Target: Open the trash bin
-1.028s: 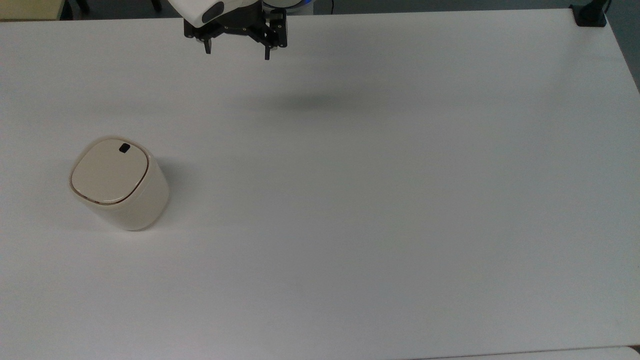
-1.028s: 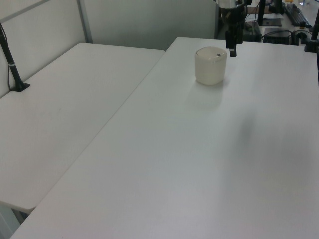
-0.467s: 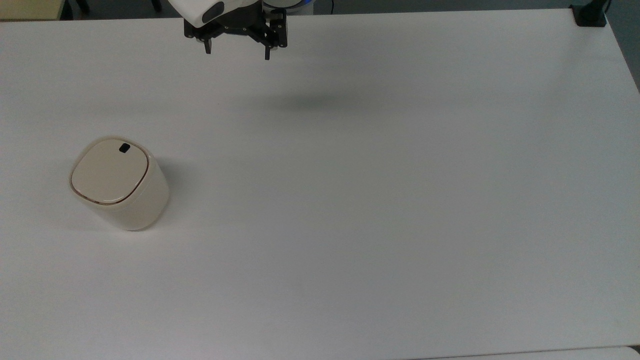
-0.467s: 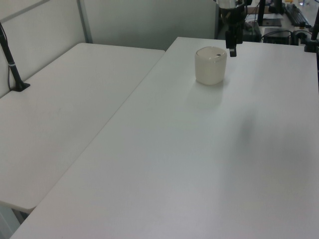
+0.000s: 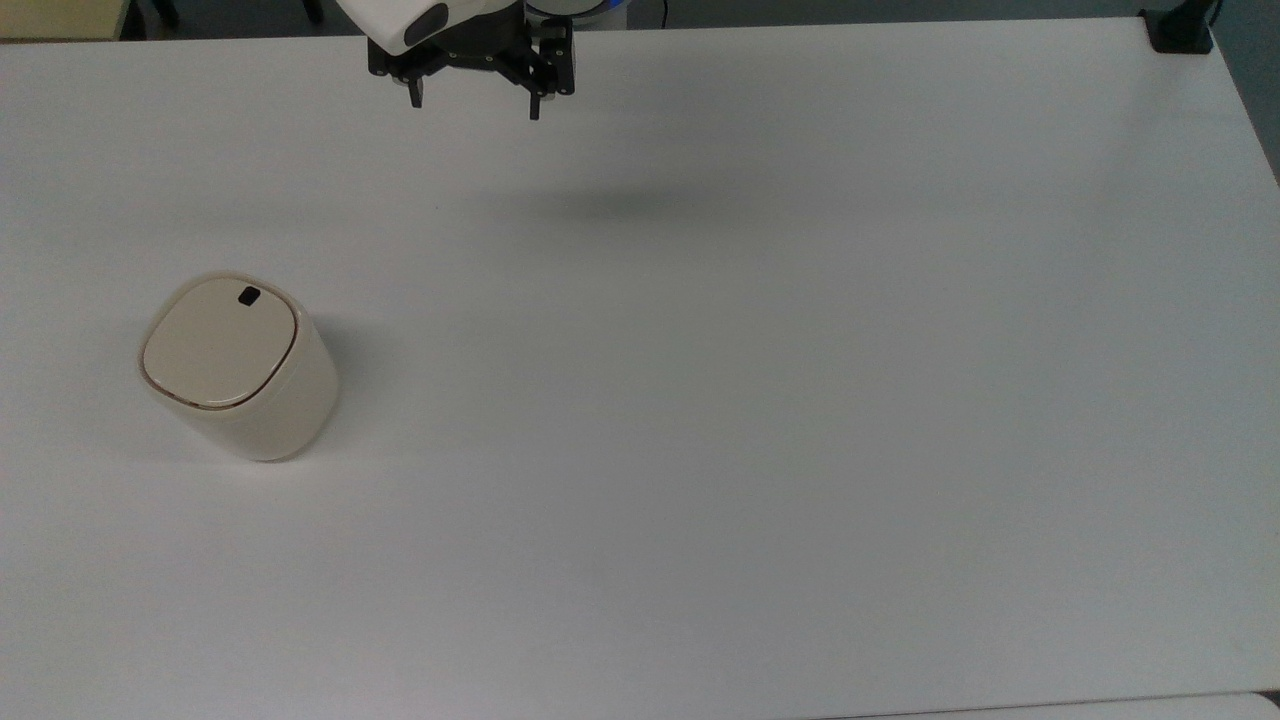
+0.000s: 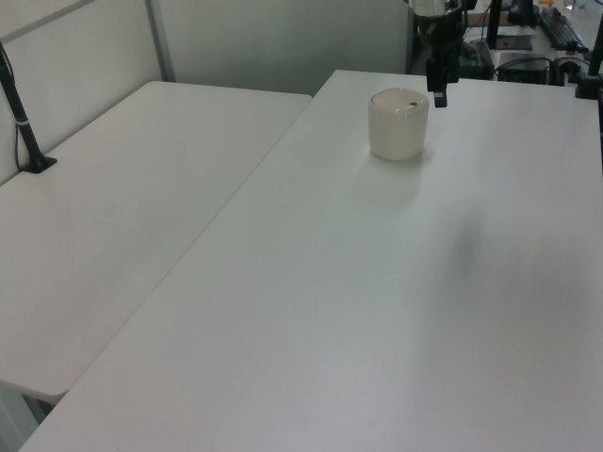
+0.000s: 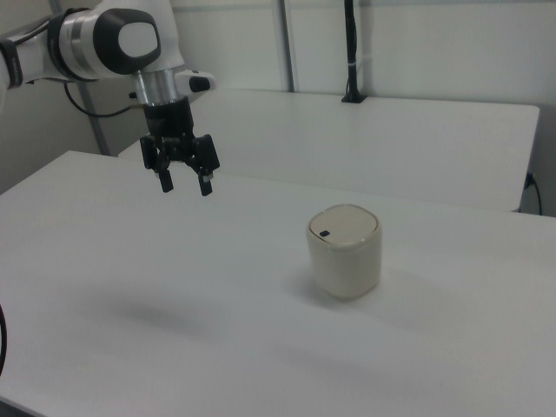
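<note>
Gripper (image 5: 473,104): black, two-fingered, on a white arm (image 7: 113,39) with dark joint bands; it points straight down, hanging above the table (image 5: 760,400) without touching it. Fingers spread wide apart, nothing held between them.

Trash bin (image 5: 238,365): stands upright on the table, well apart from the gripper; in the top view it lies below and to the top view's left of the gripper, in the right view to the right view's right and lower. Nothing lies between gripper and bin. Cream-beige smooth plastic, rounded-square body; flat lid (image 7: 346,226) down and shut, edged by a thin brown line, with a small black latch (image 5: 248,295) near the lid edge that faces the gripper.

Table: white, matte, flat. A soft shadow (image 5: 610,205) falls on it near the gripper.

Second white table (image 6: 113,207): alongside, with a black post (image 6: 19,113) clamped at its edge.
</note>
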Robot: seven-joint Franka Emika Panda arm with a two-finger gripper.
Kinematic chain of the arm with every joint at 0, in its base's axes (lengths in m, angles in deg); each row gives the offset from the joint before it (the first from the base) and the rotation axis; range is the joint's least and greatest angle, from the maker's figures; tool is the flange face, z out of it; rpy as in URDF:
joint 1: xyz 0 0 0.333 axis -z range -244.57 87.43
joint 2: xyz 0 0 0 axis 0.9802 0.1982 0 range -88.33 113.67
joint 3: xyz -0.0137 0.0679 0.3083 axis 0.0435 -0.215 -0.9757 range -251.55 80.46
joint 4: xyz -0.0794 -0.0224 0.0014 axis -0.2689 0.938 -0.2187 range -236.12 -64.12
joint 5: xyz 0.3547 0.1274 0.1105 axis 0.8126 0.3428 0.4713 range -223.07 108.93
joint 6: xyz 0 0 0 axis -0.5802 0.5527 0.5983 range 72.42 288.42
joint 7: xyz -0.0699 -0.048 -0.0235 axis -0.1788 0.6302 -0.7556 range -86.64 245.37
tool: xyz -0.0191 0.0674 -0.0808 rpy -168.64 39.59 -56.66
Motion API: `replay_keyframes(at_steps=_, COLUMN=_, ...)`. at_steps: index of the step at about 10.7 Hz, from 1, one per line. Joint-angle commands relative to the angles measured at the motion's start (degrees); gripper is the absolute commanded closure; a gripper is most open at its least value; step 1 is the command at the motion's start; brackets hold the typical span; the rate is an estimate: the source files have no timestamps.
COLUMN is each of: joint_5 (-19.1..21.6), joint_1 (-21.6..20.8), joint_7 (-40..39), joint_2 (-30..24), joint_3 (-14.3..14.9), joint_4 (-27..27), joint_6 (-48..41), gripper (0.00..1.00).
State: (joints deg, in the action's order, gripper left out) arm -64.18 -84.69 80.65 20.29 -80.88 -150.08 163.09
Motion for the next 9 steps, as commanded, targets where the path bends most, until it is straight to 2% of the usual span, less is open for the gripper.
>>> replay_keyframes(at_steps=1, joint_5=-0.5, joint_1=-0.2, joint_7=-0.2, joint_2=-0.9, joint_3=0.0, joint_4=-0.6, joint_6=-0.5, gripper=0.0)
replay_keyframes(at_steps=9, joint_5=-0.5, joint_1=-0.6, joint_7=0.0, joint_2=-0.7, joint_3=-0.2, joint_4=-1.8, joint_6=-0.8, gripper=0.0)
